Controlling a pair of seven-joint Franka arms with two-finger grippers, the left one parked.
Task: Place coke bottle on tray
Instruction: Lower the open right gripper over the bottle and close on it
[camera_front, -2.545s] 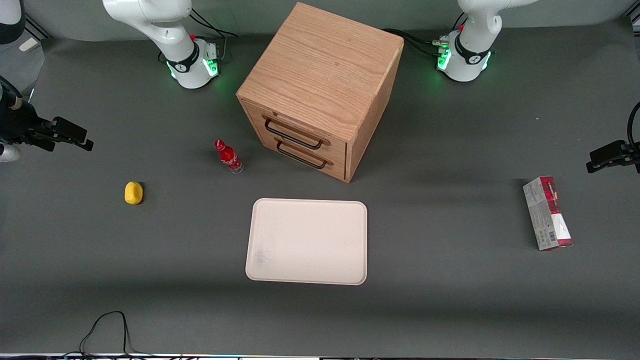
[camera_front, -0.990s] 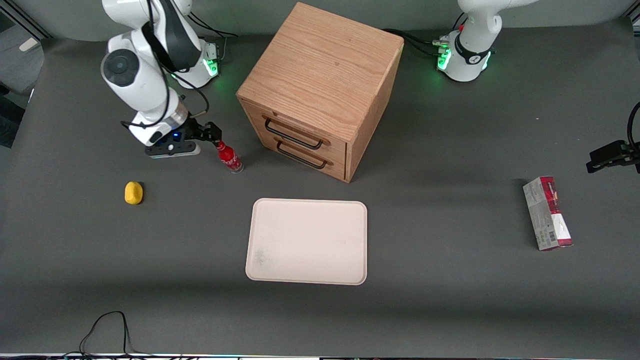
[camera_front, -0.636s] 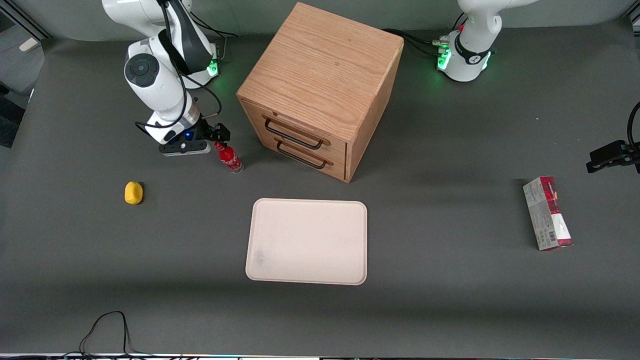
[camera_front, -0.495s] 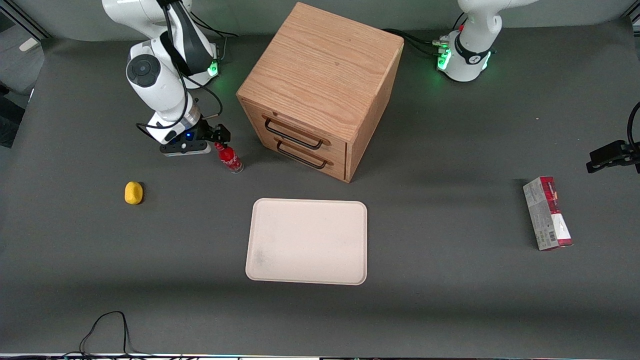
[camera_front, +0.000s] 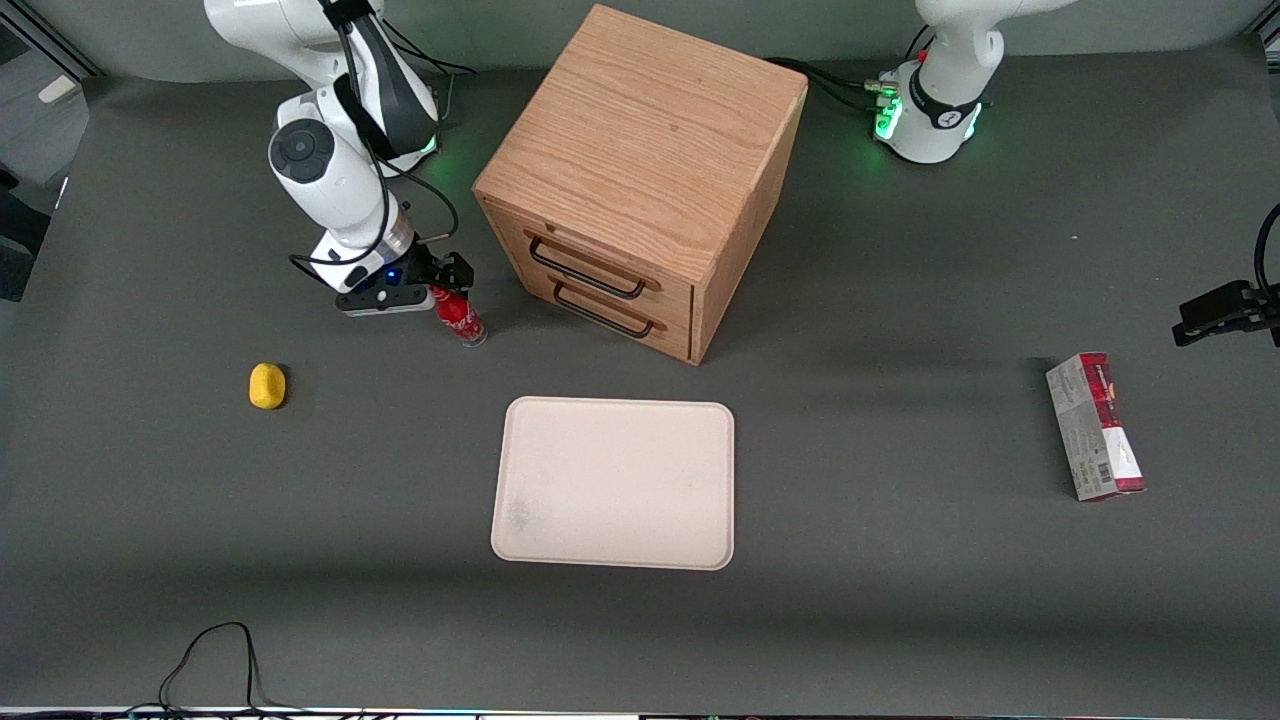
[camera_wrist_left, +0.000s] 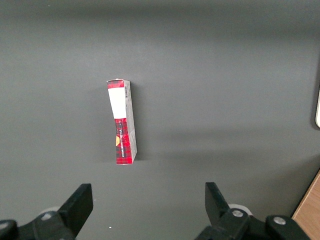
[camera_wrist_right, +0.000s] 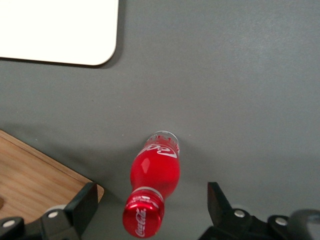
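Red, slim plastic coke bottle (camera_wrist_right: 156, 172) with its red cap is standing upright on the grey table, between my wide-open jaws but not touched. I am holding my gripper (camera_wrist_right: 150, 210) over it; I should descend straight, centre it, then close gently. Cream flat tray (camera_front: 614, 482) is lying well apart.

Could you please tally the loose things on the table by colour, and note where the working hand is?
Red: 2, the bottle and the red-and-grey carton
Yellow: 1, the yellow lump
Cream: 1, the tray
Wood: 1, the cabinet
Total: 5
The hand is open, its fingers either side of the bottle's cap.
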